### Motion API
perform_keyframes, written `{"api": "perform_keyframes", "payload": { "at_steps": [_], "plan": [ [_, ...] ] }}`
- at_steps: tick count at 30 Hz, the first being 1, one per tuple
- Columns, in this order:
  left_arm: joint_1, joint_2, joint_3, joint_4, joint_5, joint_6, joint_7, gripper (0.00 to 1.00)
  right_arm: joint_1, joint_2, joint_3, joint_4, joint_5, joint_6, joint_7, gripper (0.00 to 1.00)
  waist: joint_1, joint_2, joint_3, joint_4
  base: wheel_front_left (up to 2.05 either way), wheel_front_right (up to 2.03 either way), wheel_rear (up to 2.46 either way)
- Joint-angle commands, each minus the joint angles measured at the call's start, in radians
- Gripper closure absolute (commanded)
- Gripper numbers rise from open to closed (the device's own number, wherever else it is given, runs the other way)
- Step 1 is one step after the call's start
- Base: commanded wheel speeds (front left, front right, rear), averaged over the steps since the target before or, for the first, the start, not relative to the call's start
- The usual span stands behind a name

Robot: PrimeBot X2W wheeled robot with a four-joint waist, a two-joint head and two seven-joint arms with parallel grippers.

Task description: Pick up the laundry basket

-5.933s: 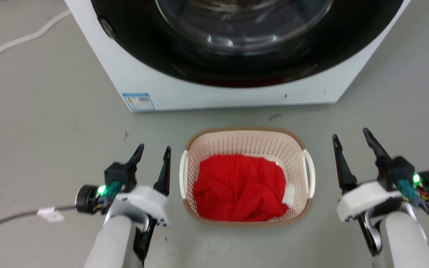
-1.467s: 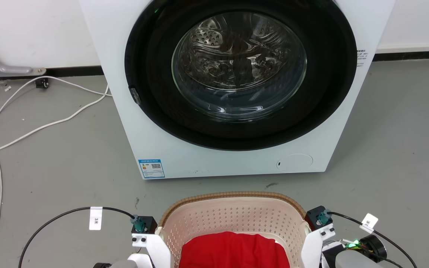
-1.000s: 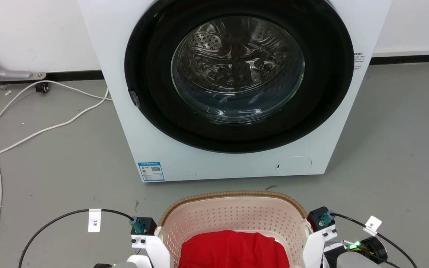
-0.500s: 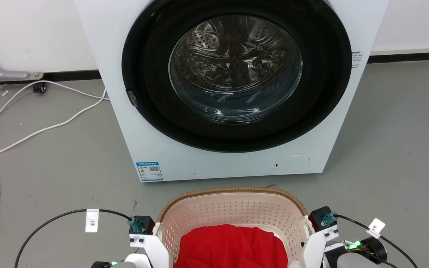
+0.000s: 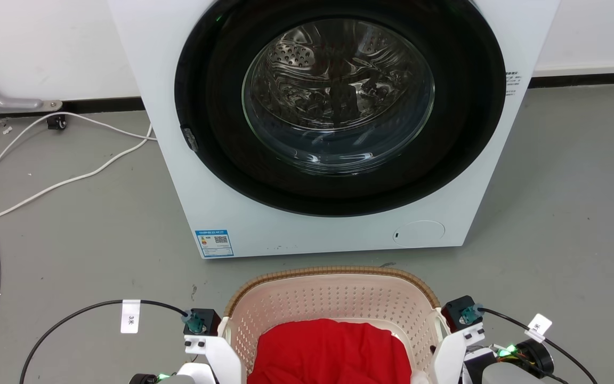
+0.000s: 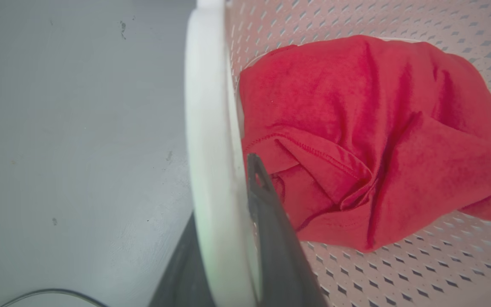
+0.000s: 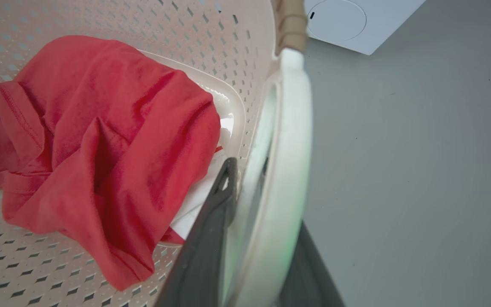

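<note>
laundry area, front-loading washing machine (image 5: 333, 122), grey floor (image 5: 72, 240)

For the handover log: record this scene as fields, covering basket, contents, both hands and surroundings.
Basket: cream-pink perforated plastic laundry basket with brown woven-look rim
Contents: crumpled red cloth
Left hand: shut on the basket's left white handle, one finger each side
Right hand: shut on its right white handle
Behind: white front-loading washing machine with dark round door
Floor: grey, white cable at left

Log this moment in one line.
left end effector: shut on laundry basket | right end effector: shut on laundry basket | load: red cloth
</note>
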Motion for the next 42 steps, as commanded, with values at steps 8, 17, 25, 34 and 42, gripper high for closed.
{"api": "perform_keyframes", "payload": {
  "at_steps": [8, 17, 25, 34, 42],
  "plan": [
    [-0.021, -0.017, -0.016, -0.008, -0.011, -0.014, -0.016, 1.00, -0.005, 0.023, 0.013, -0.009, 0.008, 0.014, -0.007, 1.00, -0.0001, -0.0001, 0.002, -0.002, 0.00, 0.00, 0.00],
    [-0.024, -0.016, -0.029, -0.004, -0.025, -0.014, -0.022, 1.00, -0.002, 0.018, 0.016, -0.009, 0.010, 0.014, -0.009, 1.00, -0.0001, -0.0001, 0.006, -0.002, 0.00, 0.00, 0.00],
    [-0.024, -0.015, -0.041, -0.003, -0.037, -0.014, -0.023, 1.00, 0.000, 0.017, 0.018, -0.009, 0.012, 0.014, -0.009, 1.00, -0.0001, -0.0001, 0.006, -0.003, 0.00, 0.00, 0.00],
    [-0.026, -0.012, -0.051, -0.001, -0.048, -0.014, -0.027, 1.00, 0.000, 0.017, 0.016, -0.009, 0.015, 0.014, -0.010, 1.00, -0.0001, -0.0001, 0.006, -0.004, 0.00, 0.00, 0.00],
    [-0.028, -0.010, -0.062, 0.001, -0.057, -0.014, -0.029, 1.00, 0.002, 0.018, 0.015, -0.009, 0.015, 0.014, -0.007, 1.00, -0.0001, -0.0001, 0.006, -0.002, 0.00, 0.00, 0.00]
  ]
}}
